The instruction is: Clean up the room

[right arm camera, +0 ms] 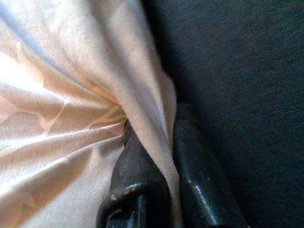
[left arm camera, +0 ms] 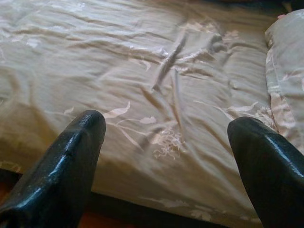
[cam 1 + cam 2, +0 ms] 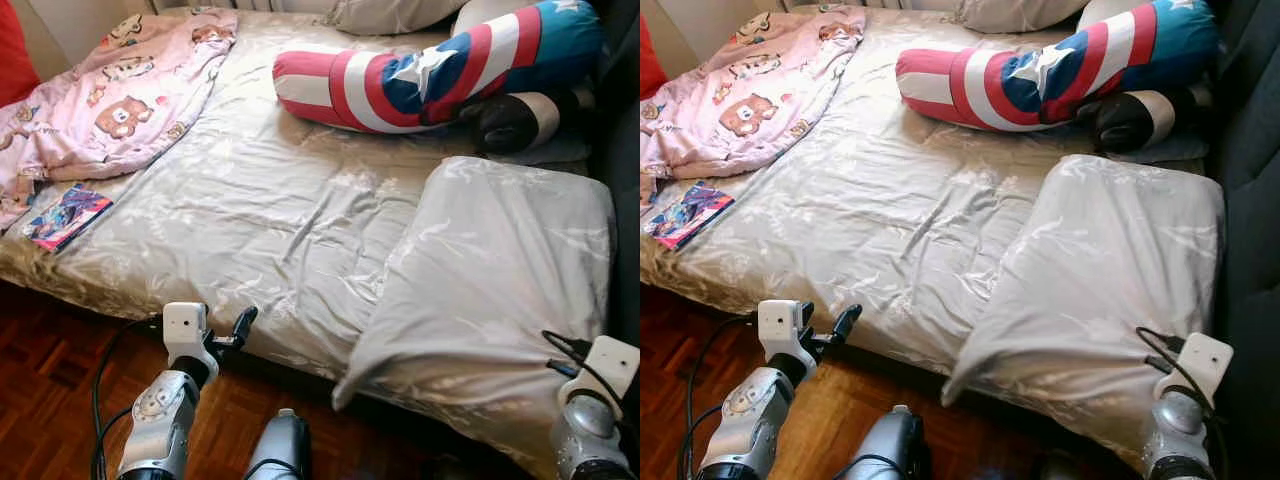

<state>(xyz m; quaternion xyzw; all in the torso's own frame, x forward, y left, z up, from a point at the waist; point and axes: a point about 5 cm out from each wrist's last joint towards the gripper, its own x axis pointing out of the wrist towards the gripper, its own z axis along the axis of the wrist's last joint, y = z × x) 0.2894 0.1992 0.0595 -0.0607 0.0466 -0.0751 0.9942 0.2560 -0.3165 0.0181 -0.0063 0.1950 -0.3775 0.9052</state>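
A beige satin pillow (image 3: 500, 270) lies on the bed's near right corner and hangs over the front edge. My right gripper (image 1: 161, 156) is shut on the pillow's edge, with a fold of the cloth pinched between its fingers beside a dark upholstered surface (image 1: 237, 71). My left gripper (image 2: 166, 122) is open and holds nothing, a little before the bed's front edge and pointing at the rumpled beige sheet (image 3: 270, 210). A colourful book (image 3: 68, 215) lies near the bed's left edge. A pink bear-print blanket (image 3: 120, 100) is bunched at the far left.
A red, white and blue star bolster (image 3: 440, 70) lies across the far side, with a dark round cushion (image 3: 515, 120) next to it. Another pillow (image 3: 390, 12) sits at the head. Dark furniture (image 3: 625, 150) borders the right. Wooden floor (image 3: 50, 400) runs along the front.
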